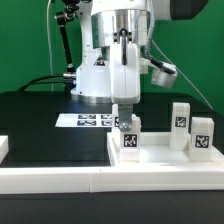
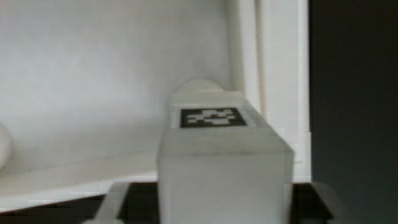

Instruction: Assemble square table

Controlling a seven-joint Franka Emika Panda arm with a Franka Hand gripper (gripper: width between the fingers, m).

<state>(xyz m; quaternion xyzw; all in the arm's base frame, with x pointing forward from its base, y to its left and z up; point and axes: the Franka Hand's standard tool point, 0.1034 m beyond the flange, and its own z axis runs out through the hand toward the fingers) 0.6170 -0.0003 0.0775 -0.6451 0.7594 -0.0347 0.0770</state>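
leg block [image 2: 222,150] tagged black-white, no readable text; fingers [image 1: 124,110] grasping it.

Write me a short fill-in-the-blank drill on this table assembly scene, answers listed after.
1. The gripper holds a white leg block that stands ____.
2. The block's tag is printed in black and ____.
3. In the exterior view, ____ more leg blocks stand to the right of the held one.
4. The wall behind the arm is ____.

Answers: upright; white; two; green

White parts, black tabletop [image 1: 40,110], green backdrop.
Leg blocks [image 1: 180,117] white with black-and-white tags; marker board [image 1: 88,120] white with black tags; square top [image 1: 160,158] white.
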